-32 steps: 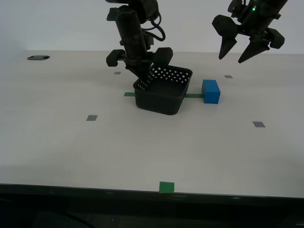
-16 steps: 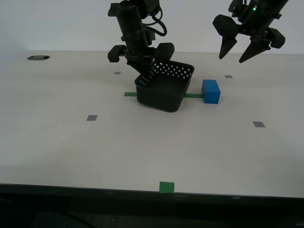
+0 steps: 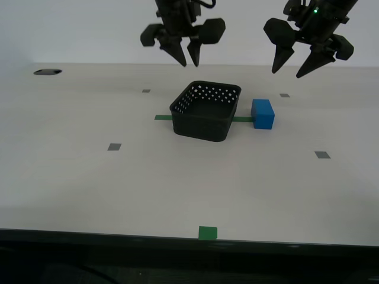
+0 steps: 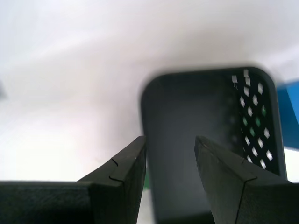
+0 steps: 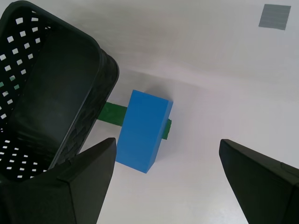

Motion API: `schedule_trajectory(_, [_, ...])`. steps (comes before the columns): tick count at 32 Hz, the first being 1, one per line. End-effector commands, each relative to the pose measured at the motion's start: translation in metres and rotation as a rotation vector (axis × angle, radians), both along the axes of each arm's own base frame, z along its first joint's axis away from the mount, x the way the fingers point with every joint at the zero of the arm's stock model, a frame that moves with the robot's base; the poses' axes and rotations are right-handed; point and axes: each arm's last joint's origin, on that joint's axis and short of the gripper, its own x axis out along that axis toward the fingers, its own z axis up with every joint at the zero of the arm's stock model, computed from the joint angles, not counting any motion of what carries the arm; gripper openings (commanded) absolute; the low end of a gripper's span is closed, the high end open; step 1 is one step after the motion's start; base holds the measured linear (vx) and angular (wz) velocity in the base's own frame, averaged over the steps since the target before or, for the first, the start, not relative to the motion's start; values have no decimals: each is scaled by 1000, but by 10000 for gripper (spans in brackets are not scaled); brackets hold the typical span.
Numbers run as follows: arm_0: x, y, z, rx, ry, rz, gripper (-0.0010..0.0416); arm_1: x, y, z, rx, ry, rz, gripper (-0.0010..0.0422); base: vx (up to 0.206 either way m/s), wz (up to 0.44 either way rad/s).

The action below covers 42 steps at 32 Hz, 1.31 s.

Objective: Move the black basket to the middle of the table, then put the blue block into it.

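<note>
You see the basket (image 3: 205, 118) sitting flat on the table (image 3: 118, 189), near the middle, over the green tape strip (image 3: 161, 117) that runs out from under it on both sides. It stands upright and nothing shows inside it. The block (image 3: 263, 113) rests on the table just beside the basket, on the exterior view's right, with a narrow gap between them; it lies across the same strip.

The second gripper (image 3: 184, 52) hangs in the air above the basket's far-left rim, touching nothing. Its jaws are parted only a little and hold nothing. In the second wrist view you look down between its fingers (image 4: 126, 170) into the basket (image 4: 201, 140), which is blurred there, with a sliver of the block (image 4: 289, 109) at the edge.

The first gripper (image 3: 301, 59) hangs high above the table on the exterior view's right, beyond and to the right of the block. Its jaws are spread wide and empty. In the first wrist view you see its two fingers (image 5: 88, 177) far apart, with the block (image 5: 144, 130) and the basket (image 5: 51, 93) below them, the strip (image 5: 112, 113) passing under the block, and a grey marker (image 5: 274, 17) on the bare table (image 5: 210, 60) farther off.

Other small grey markers (image 3: 115, 147) dot the table, and a green square (image 3: 207, 233) sits near its front edge.
</note>
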Motion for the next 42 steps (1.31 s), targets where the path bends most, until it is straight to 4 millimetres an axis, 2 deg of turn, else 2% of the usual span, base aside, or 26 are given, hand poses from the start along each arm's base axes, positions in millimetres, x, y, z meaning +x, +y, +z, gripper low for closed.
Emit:
schedule_trajectory(1, [0, 3, -1, 2, -1, 5, 302, 6, 5, 26, 77, -96, 2, 137, 0, 0])
schedule_trajectory(2, [0, 6, 0, 5, -11, 10, 301, 9, 11, 38, 105, -117, 0, 137, 0, 0])
schedule_trajectory(6, [0, 14, 0, 10, -27, 29, 306, 18, 34, 54, 114, -125, 30, 136, 0, 0])
schedule_trajectory(7, [1, 18, -5, 8, -18, 38, 311, 22, 49, 59, 120, -122, 57, 132, 0, 0])
schedule_trajectory(8, [2, 22, -14, 8, 6, 35, 317, 27, 78, 70, 139, -113, 96, 112, 0, 0])
schedule_trajectory(9, [2, 22, -18, 5, 16, 34, 317, 29, 84, 71, 142, -111, 106, 107, 0, 0])
schedule_trajectory(11, [6, 24, -32, 0, 49, 30, 311, 33, 115, 81, 147, -100, 162, 77, 0, 0])
schedule_trajectory(14, [8, 26, -44, -3, 67, 28, 308, 35, 138, 92, 148, -116, 200, 46, 0, 0])
schedule_trajectory(15, [9, 28, -53, -6, 91, 24, 307, 35, 150, 98, 150, -130, 215, 30, 0, 0])
schedule_trajectory(18, [11, 31, -64, -6, 108, 17, 312, 35, 157, 102, 155, -139, 216, 22, 0, 0])
schedule_trajectory(28, [11, 49, -71, 7, 88, 32, 317, 36, 159, 103, 164, -152, 196, 23, 0, 0])
schedule_trajectory(39, [12, 50, -92, -2, 144, 11, 301, 36, 159, 104, 159, -152, 189, 23, 0, 0])
schedule_trajectory(42, [11, 50, -92, -1, 146, 6, 290, 36, 159, 104, 159, -152, 189, 23, 0, 0])
